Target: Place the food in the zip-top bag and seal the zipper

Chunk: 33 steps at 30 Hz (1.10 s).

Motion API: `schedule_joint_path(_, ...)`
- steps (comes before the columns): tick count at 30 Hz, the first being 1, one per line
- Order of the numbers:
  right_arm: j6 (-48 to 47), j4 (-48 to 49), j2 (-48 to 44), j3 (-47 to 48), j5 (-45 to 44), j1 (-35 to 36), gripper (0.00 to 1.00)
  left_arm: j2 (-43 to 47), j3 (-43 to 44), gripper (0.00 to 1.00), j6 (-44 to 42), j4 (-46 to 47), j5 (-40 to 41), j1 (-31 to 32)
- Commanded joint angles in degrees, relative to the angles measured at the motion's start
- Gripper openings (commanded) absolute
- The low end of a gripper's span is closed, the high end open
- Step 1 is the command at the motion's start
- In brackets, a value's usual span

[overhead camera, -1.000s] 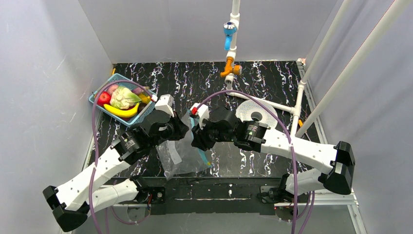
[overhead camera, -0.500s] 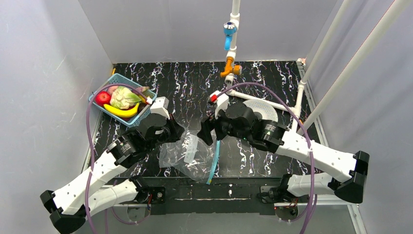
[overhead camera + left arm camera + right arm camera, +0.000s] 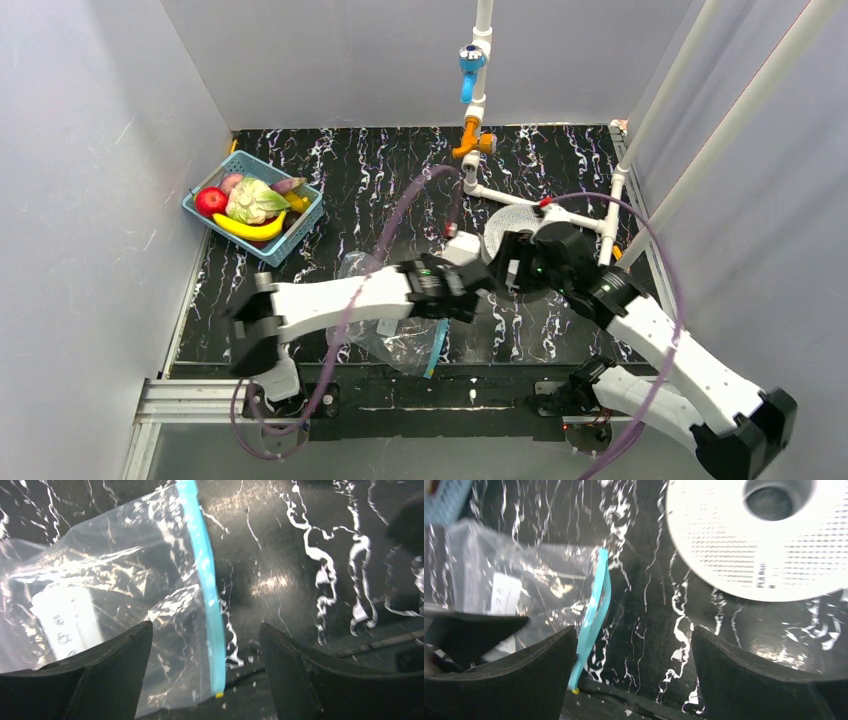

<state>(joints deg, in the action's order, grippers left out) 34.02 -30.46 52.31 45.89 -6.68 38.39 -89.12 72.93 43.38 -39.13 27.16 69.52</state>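
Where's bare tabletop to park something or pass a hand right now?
Free: back strip between basket and pipe; back right between pipe and rail. Crowded: centre front, where the left pincer and right pincer, both open, hover by the bag and disc.

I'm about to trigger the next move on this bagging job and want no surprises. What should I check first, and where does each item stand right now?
1. Left claw open and empty: ok.
2. Right claw open and empty: ok.
3. Zip-top bag lying on the table, free of both claws: ok.
4. Zipper parted wide enough for loading: cannot tell.
5. Food inside the bag: not ok; the banana and apple sit in the blue basket.
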Motion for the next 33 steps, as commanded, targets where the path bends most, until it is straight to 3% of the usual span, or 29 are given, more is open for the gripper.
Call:
schedule_joint_path(1,7.3,-4.5,-7.9,-1.8,-13.0,-2.7,0.91,-15.4,16.8,0.81,6.6,-22.2,22.0,6.8)
schedule_joint_path(4,10.0,-4.7,-13.5,-4.8,-14.1,-4.7,0.92,-23.5,22.3,0.82,7.7,-27.6,23.4,8.8)
schedule_joint_path(11,10.5,-4.2,-16.1,-6.4,-11.9,-7.2,0.93,-23.6,17.0,0.81,11.2,-25.4,23.7,9.9)
schedule_joint_path(19,10.1,-1.0,-12.3,-7.0,-5.2,-8.7,0.93,-22.9,12.3,0.58,10.9,-22.2,21.8,9.9)
schedule_joint_path(27,9.7,0.9,-11.3,-7.7,-2.5,-9.0,0.92,-25.4,11.9,0.59,9.9,-21.7,21.7,9.9)
schedule_joint_path(33,9.4,1.7,-9.9,-8.4,-0.3,-9.2,0.92,-25.0,10.2,0.39,8.8,-20.5,22.6,9.8)
